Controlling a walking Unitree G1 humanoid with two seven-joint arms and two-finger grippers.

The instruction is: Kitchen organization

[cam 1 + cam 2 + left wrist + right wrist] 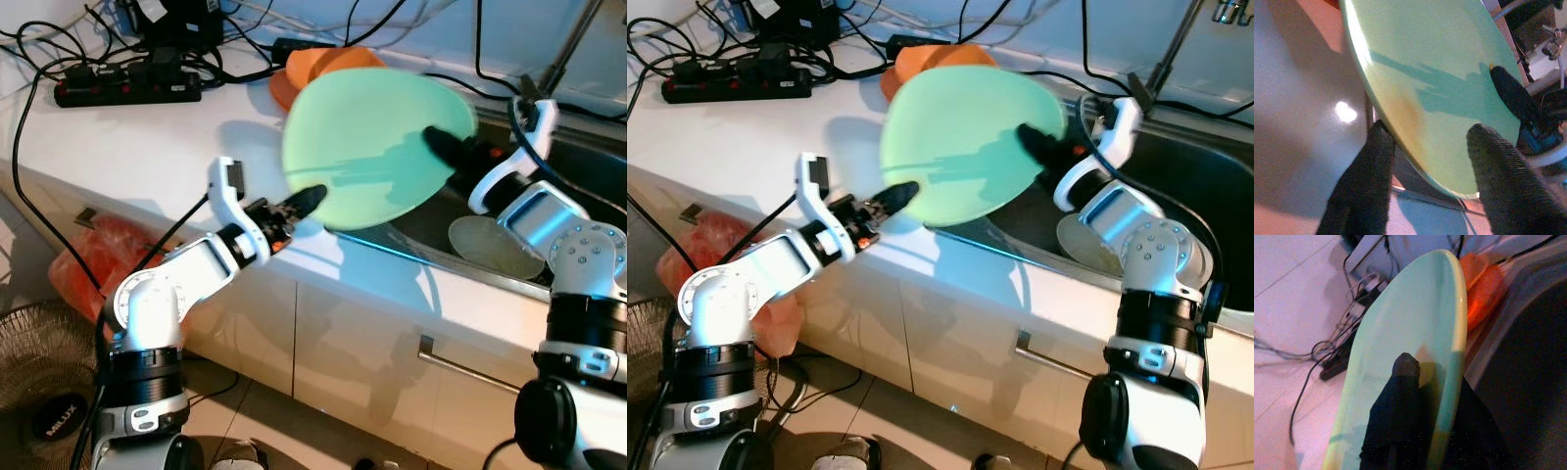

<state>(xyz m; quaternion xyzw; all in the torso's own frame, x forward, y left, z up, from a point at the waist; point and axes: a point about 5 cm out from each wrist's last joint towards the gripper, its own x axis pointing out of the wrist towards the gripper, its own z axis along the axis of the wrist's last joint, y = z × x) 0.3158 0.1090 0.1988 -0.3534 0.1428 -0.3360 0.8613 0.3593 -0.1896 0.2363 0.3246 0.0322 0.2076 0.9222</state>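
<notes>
Right gripper (441,147) clamps the green plate's (377,147) rim above the counter (127,147); left gripper (1425,161) straddles its opposite edge, jaws open.

**A white kitchen counter above pale cabinets**

A white counter (118,137) was lit brightly from above. A black power strip (127,90) and tangled cables (59,44) were laid along its back. Below, cream cabinet doors (343,343) with a metal handle (470,370) were seen. A fan (44,392) was stood on the tiled floor (265,421).
</notes>
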